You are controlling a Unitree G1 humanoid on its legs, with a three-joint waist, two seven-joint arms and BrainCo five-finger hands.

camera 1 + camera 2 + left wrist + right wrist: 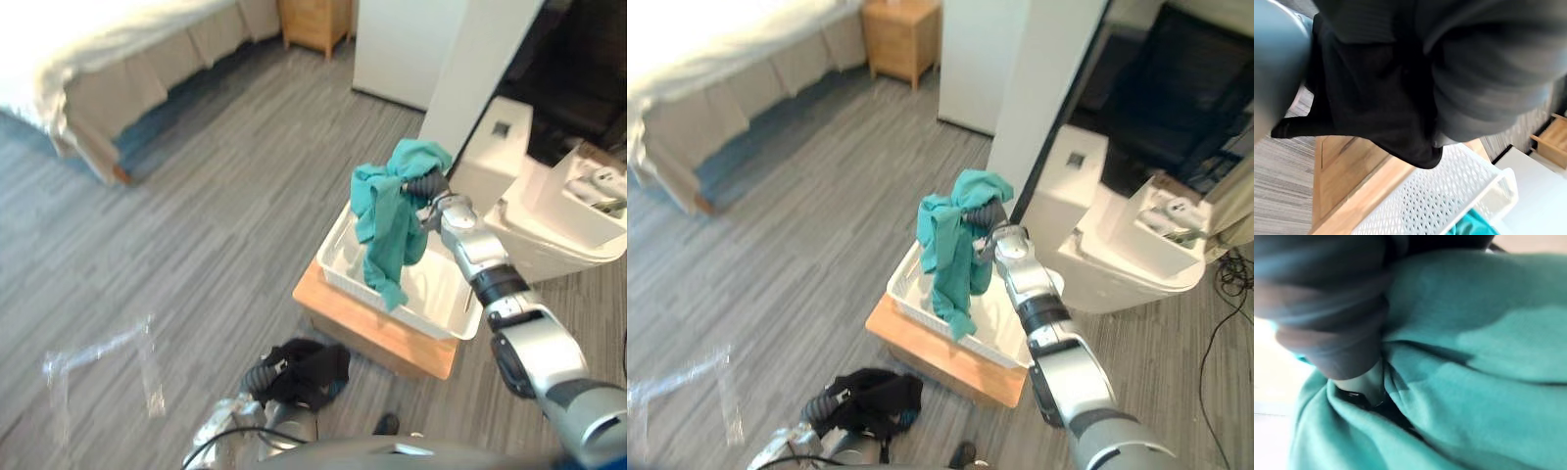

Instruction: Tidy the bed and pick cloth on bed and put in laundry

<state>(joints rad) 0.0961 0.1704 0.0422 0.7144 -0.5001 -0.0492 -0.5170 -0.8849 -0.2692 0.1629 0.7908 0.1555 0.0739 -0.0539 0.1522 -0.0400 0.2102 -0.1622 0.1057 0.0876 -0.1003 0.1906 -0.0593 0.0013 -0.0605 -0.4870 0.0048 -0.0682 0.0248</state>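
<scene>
Black crumpled cloth (315,370) bunches against the left hand (263,377) low in front of the robot, hanging above the grey plank floor (196,225) just beside the low wooden counter (367,328). The cloth hides the hand's working end, so I cannot tell how firm that hold is.

Further out, the right hand (428,188) lifts a teal soft-fabric garment (387,220). Its fingers (1357,382) are curled into the folds. Part of the garment bunches around the fingers, and the long tail dangles into the white perforated plastic laundry basket (333,262) standing on the counter.

The main risk is probably the release. The fabric bunched around the fingers may cling when they spread and get dragged back out with the arm. The tail also hangs close to the basket's near rim, so a drop from here could leave it over the wall or on the floor. The black cloth, outside the basket, could slip down if its hold is slack. The bed with pale covers (88,49) lies well apart.
</scene>
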